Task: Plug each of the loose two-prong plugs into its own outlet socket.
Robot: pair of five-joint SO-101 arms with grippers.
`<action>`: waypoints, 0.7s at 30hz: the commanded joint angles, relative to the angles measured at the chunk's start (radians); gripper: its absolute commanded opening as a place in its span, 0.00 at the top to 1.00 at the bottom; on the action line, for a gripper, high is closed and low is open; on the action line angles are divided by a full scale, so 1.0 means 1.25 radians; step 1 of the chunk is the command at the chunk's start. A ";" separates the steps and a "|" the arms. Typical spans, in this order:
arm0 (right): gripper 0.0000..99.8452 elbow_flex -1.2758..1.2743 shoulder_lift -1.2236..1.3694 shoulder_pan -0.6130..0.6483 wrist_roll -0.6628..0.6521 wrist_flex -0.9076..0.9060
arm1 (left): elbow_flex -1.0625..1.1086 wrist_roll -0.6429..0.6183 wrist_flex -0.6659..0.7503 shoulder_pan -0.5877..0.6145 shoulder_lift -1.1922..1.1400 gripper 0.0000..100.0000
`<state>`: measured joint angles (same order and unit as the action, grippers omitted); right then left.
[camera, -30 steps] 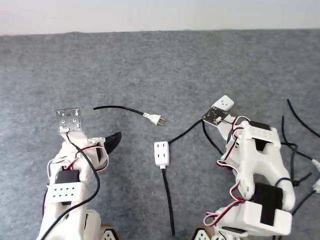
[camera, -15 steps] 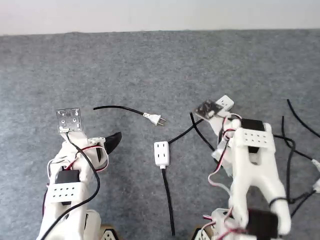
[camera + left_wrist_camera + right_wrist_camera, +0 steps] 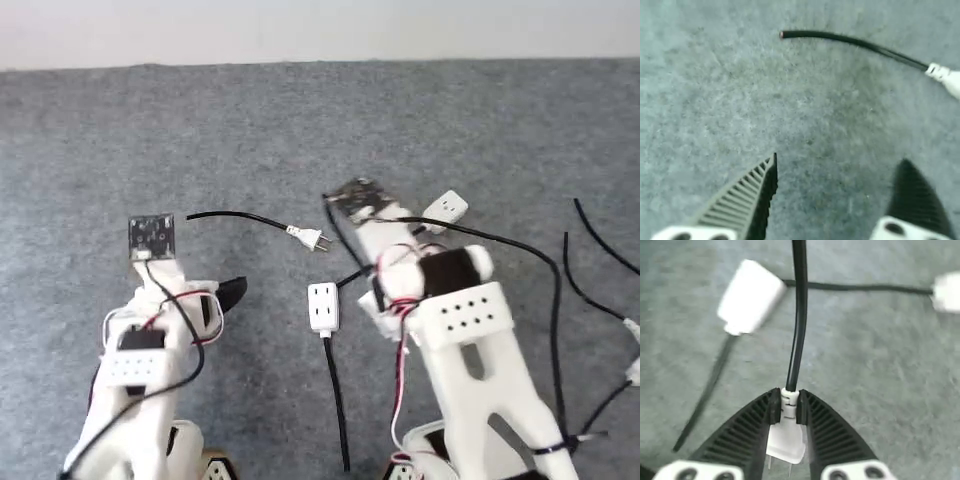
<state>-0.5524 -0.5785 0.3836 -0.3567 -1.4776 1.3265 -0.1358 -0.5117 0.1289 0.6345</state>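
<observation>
My right gripper (image 3: 788, 395) is clamped on one plug (image 3: 785, 440), near the socket (image 3: 322, 306) — not inserted. My left gripper (image 3: 839, 162) is spread wide and empty. Second plug (image 3: 312, 238) lies just beyond the socket — untouched. Neither is plugged in yet.

Soft, even light falls across the grey table cover (image 3: 250, 130) in the high view, leaving only faint shadows along the black cord (image 3: 235, 216). The white outlet socket (image 3: 751, 296) shines brightest in the right wrist view.
</observation>
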 commanded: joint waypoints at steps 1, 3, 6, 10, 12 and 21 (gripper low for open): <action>0.99 0.092 -0.025 0.073 0.017 -0.035 | -0.107 0.050 -0.004 -0.009 -0.119 0.77; 0.99 0.106 -0.025 0.104 0.029 -0.034 | -0.141 0.066 -0.004 -0.017 -0.162 0.80; 0.99 0.110 -0.025 0.157 0.032 -0.029 | -0.148 0.080 0.000 -0.064 -0.176 0.82; 0.99 0.107 -0.025 0.206 0.033 -0.015 | -0.147 0.091 -0.004 -0.124 -0.176 0.82; 0.99 0.106 -0.025 0.212 0.033 -0.001 | -0.137 0.110 -0.004 -0.144 -0.174 0.82; 0.99 0.104 -0.026 0.207 0.033 0.015 | 0.008 0.297 -0.004 -0.220 0.010 0.82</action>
<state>-0.4757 -0.5800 0.6398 -0.3245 -1.4714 1.2988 0.1818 -0.5132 -0.1043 0.5455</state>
